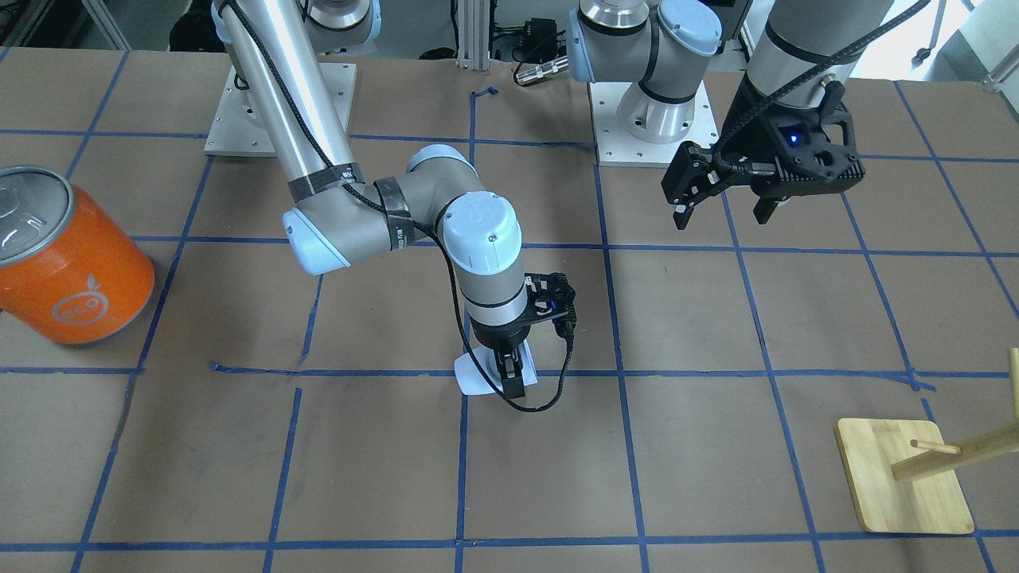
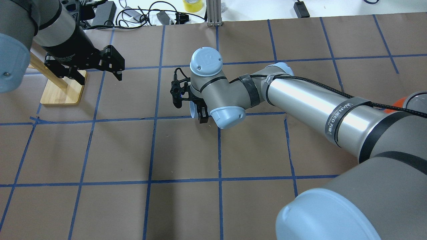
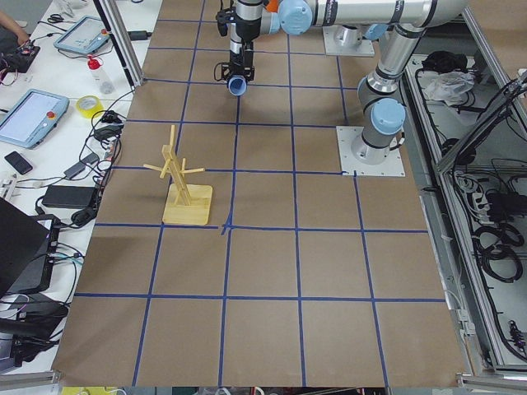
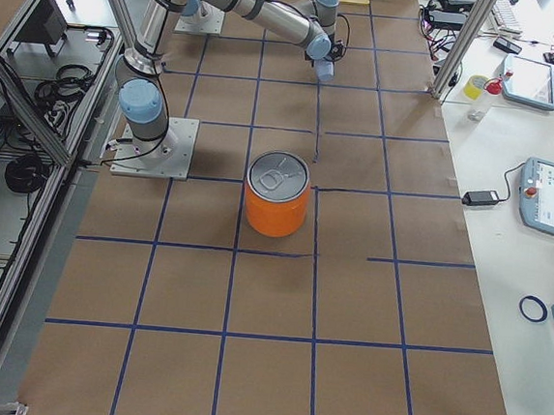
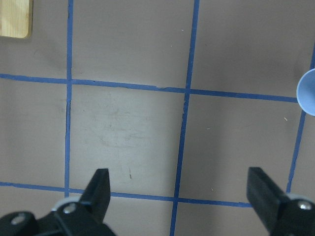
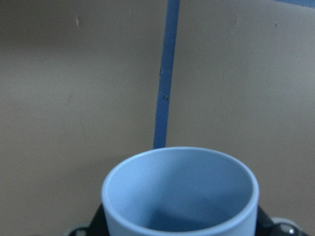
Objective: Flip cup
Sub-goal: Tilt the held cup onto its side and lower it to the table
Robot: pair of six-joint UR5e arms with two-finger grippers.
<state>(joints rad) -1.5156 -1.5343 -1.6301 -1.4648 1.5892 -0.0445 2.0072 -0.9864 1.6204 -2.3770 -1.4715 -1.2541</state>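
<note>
The small pale blue cup (image 1: 474,374) is near the middle of the table, tipped on its side between the fingers of my right gripper (image 1: 513,376). The gripper is shut on it. Its blue inside shows at the bottom of the right wrist view (image 6: 179,191), with the mouth towards the camera. It also shows in the overhead view (image 2: 192,108) and, as a sliver, at the right edge of the left wrist view (image 5: 308,98). I cannot tell whether it touches the table. My left gripper (image 1: 720,211) is open and empty, raised well off the table and apart from the cup.
A big orange can (image 1: 68,255) with a silver lid stands at the robot's right end of the table. A wooden peg stand (image 1: 903,477) on a square base sits on the robot's left side, near the operators' edge. Blue tape lines grid the brown table.
</note>
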